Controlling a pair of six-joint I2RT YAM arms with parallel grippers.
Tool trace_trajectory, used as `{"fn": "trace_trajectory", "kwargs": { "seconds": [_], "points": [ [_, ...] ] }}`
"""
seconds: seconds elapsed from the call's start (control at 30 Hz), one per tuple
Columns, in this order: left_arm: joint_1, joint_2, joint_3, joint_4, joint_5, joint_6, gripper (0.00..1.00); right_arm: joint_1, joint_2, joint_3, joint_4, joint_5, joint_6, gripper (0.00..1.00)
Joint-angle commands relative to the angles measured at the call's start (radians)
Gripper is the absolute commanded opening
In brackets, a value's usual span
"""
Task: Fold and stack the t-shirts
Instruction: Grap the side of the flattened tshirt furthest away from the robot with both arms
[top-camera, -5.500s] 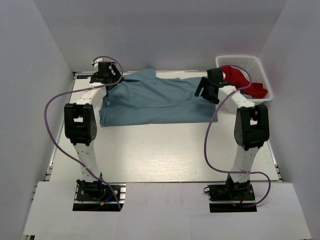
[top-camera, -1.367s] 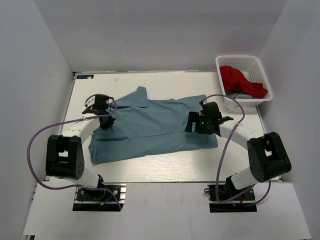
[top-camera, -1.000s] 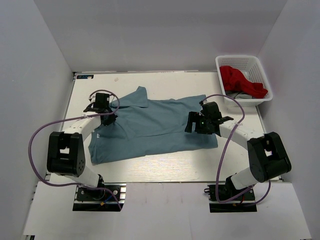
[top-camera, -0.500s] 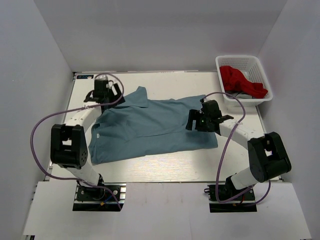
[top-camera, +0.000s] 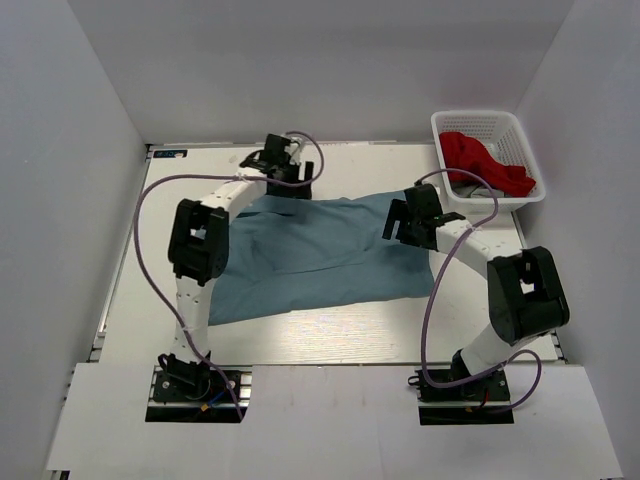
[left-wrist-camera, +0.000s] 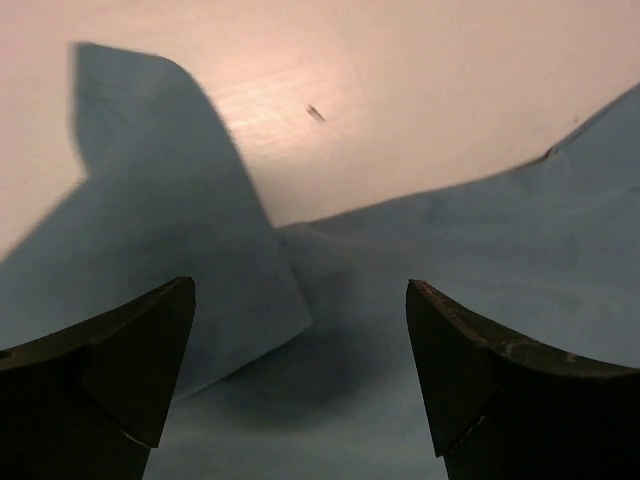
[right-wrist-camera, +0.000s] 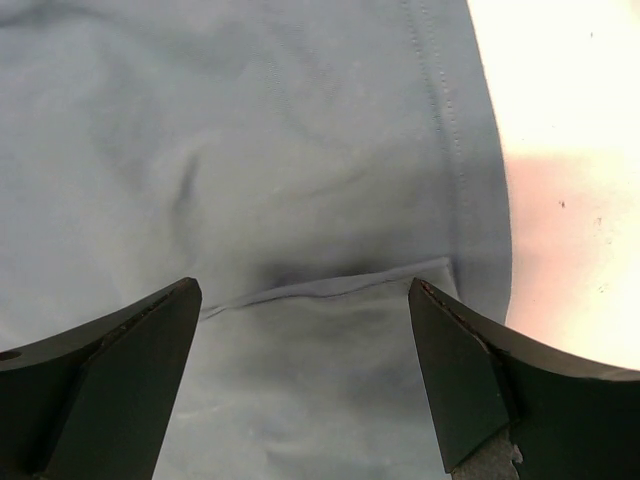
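Note:
A grey-blue t-shirt (top-camera: 310, 250) lies spread across the middle of the white table (top-camera: 330, 330), with its lower left corner towards the near edge. My left gripper (top-camera: 287, 180) is open over the shirt's far edge. In the left wrist view (left-wrist-camera: 300, 380) a pointed flap of the shirt (left-wrist-camera: 160, 220) lies on bare table between and beyond the fingers. My right gripper (top-camera: 402, 224) is open just above the shirt's right end. In the right wrist view (right-wrist-camera: 305, 375) a stitched fold edge of the shirt (right-wrist-camera: 300, 150) runs between the fingers. Neither gripper holds anything.
A white lattice basket (top-camera: 478, 121) stands at the far right corner with a red cloth (top-camera: 485, 162) in it. White walls enclose the table on three sides. Purple cables loop from both arms over the table.
My left arm swung from the shirt's left side round to its far edge near the middle. My right gripper moved towards the near side, then slightly back. The shirt's far left part shifted.

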Motion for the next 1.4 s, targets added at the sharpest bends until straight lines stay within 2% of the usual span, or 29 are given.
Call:
{"fn": "trace_trajectory", "kwargs": {
  "seconds": [0.0,0.13,0.27,0.4,0.5,0.53,0.63,0.73,0.83,0.93,0.97,1.07,1.1,1.23,1.37],
  "points": [
    [-0.047,0.024,0.072,-0.123,-0.093,0.046,0.95,-0.016,0.027,0.038,-0.026,0.016,0.031,0.9],
    [-0.047,0.082,0.132,-0.171,-0.191,0.028,0.92,-0.034,0.051,0.041,-0.024,-0.009,0.011,0.9],
    [-0.056,0.125,0.167,-0.189,-0.191,0.019,0.85,-0.047,0.077,0.041,-0.03,-0.024,0.012,0.9],
    [-0.056,0.167,0.236,-0.244,-0.191,0.019,0.74,-0.062,0.091,0.042,-0.03,-0.041,0.014,0.9],
    [-0.056,0.177,0.236,-0.245,-0.202,0.019,0.62,-0.068,0.096,0.038,-0.029,-0.043,0.015,0.9],
    [-0.056,0.177,0.236,-0.245,-0.212,0.019,0.52,-0.071,0.097,0.038,-0.03,-0.046,0.017,0.9],
    [-0.056,0.167,0.226,-0.255,-0.242,0.019,0.42,-0.083,0.109,0.039,-0.038,-0.057,0.023,0.9],
    [-0.056,0.138,0.203,-0.235,-0.252,0.019,0.35,-0.093,0.119,0.041,-0.043,-0.061,0.031,0.9],
    [-0.056,0.128,0.193,-0.222,-0.261,0.028,0.35,-0.099,0.128,0.039,-0.047,-0.066,0.032,0.9],
    [-0.056,0.128,0.193,-0.212,-0.261,0.038,0.25,-0.108,0.126,0.035,-0.046,-0.067,0.035,0.9],
    [-0.056,0.128,0.193,-0.212,-0.251,0.048,0.26,-0.108,0.122,0.033,-0.044,-0.067,0.032,0.9],
    [-0.056,0.128,0.203,-0.212,-0.178,0.048,0.45,-0.111,0.12,0.032,-0.04,-0.07,0.031,0.9],
    [-0.056,0.128,0.203,-0.199,-0.16,0.048,0.48,-0.113,0.123,0.033,-0.041,-0.077,0.034,0.9],
    [-0.056,0.101,0.157,-0.154,-0.091,0.048,0.5,-0.116,0.119,0.03,-0.04,-0.078,0.031,0.9],
    [-0.056,0.114,0.155,-0.169,-0.119,0.048,0.5,-0.116,0.119,0.027,-0.038,-0.075,0.031,0.9]
  ]
}}
